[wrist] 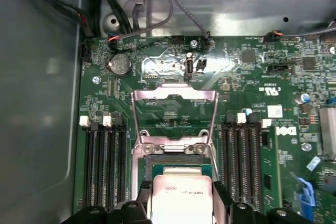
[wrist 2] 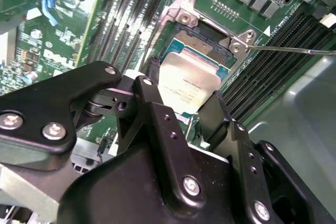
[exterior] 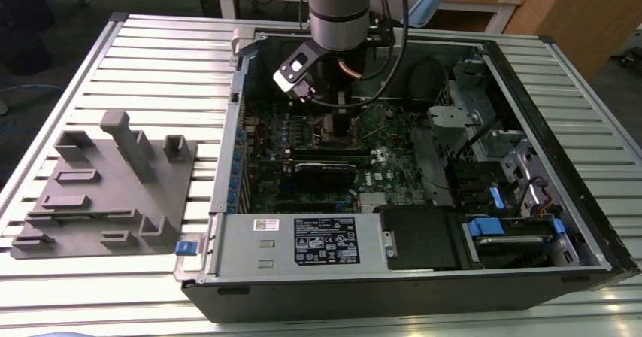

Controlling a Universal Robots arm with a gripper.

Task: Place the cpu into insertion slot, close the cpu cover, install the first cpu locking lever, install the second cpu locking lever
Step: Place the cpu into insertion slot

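My gripper pinches the cpu by two opposite edges over part of the insertion slot (touching or not, I cannot tell), so I judge step one unfinished. The cpu cover stands flipped open; closing it and the two locking steps remain. The cpu lies silver face up, near square with no real long axis, edges parallel to the slot's rim.
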